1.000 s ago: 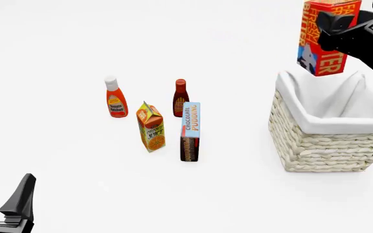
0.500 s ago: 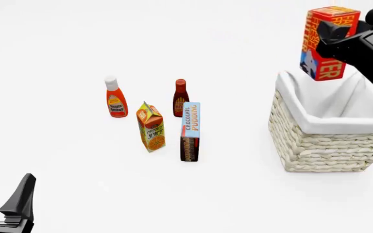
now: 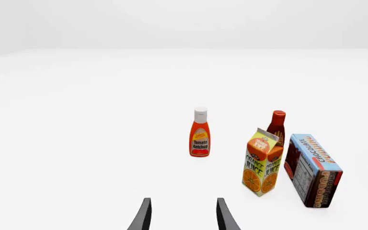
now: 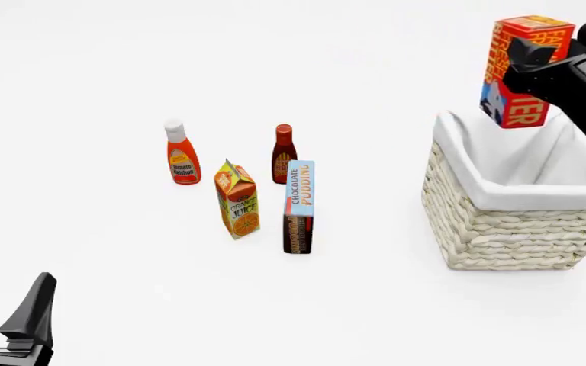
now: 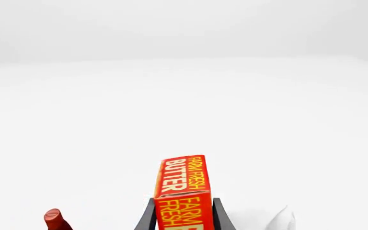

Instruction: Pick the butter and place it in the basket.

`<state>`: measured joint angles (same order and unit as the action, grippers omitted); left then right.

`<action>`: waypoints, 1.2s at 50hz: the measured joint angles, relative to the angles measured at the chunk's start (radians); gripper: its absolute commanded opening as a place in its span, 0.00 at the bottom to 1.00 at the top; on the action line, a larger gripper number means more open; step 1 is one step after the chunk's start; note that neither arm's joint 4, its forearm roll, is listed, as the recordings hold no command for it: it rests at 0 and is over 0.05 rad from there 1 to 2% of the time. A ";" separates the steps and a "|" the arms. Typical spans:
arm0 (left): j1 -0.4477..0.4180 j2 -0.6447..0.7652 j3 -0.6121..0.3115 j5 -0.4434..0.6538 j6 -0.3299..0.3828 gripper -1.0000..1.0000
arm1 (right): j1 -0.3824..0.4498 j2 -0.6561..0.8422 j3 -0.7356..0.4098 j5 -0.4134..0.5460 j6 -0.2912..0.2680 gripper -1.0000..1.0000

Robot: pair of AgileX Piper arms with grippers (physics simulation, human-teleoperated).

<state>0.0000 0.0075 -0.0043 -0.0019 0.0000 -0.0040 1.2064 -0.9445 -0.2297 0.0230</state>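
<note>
Right pincer (image 4: 533, 62): clamped on the butter carton (image 4: 522, 72), black fingers on either side of it; in the right wrist view the carton (image 5: 180, 191) stood between the two fingers, "FARM FRESH BUTTER" lettering readable.

Butter: held in the air, upright with a slight tilt, above the far left part of the wicker basket (image 4: 497, 229) — not touching the white liner (image 4: 522, 164).

Basket: on the surface at right, open top, liner folded over the rim; nothing visible inside.

Left pincer (image 4: 8, 316): low at the near left edge, fingers spread wide, holding nothing; its wrist view showed the same open gap (image 3: 182, 215).

Bystanders: tomato ketchup bottle (image 4: 180, 152), dark red sauce bottle (image 4: 284, 152), orange juice carton (image 4: 237, 200) and chocolate pudding box (image 4: 298, 207), all standing well apart from the basket.

Step in hand, as judged: carry over the opening, then release.

How to do it well: bring the carton further toward the basket's middle before lowering — over the rim it could catch the liner's raised far corner and tip out. Lower until the carton's bottom edge sits below the rim, then open. Releasing from this height risks a bounce or a toppled landing.

Progress, as judged: pick done, placement pending.
</note>
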 measured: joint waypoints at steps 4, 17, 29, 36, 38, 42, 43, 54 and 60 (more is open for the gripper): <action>0.000 0.000 0.000 0.000 0.000 1.00 | -0.007 0.005 0.003 -0.011 0.002 0.00; 0.000 0.000 0.000 0.000 0.000 1.00 | -0.030 0.021 0.016 -0.048 0.009 0.00; 0.000 0.000 0.000 0.000 0.000 1.00 | -0.049 0.036 0.030 -0.079 0.015 0.00; 0.000 0.000 0.000 0.000 0.000 1.00 | -0.061 0.046 0.039 -0.099 0.020 0.00; 0.000 0.000 0.000 0.000 0.000 1.00 | -0.064 0.049 0.041 -0.103 0.021 0.00; 0.000 0.000 0.000 0.000 0.000 1.00 | -0.070 0.054 0.045 -0.112 0.024 0.00; 0.000 0.000 0.000 0.000 0.000 1.00 | -0.071 0.055 0.045 -0.114 0.025 0.00; 0.000 0.000 0.000 0.000 0.000 1.00 | -0.088 0.076 0.050 -0.135 0.035 0.00; 0.000 0.000 0.000 0.000 0.000 1.00 | -0.095 0.089 0.052 -0.145 0.039 0.00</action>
<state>0.0000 0.0075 -0.0043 -0.0019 0.0000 -0.0991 1.2956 -0.8927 -0.3744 0.0615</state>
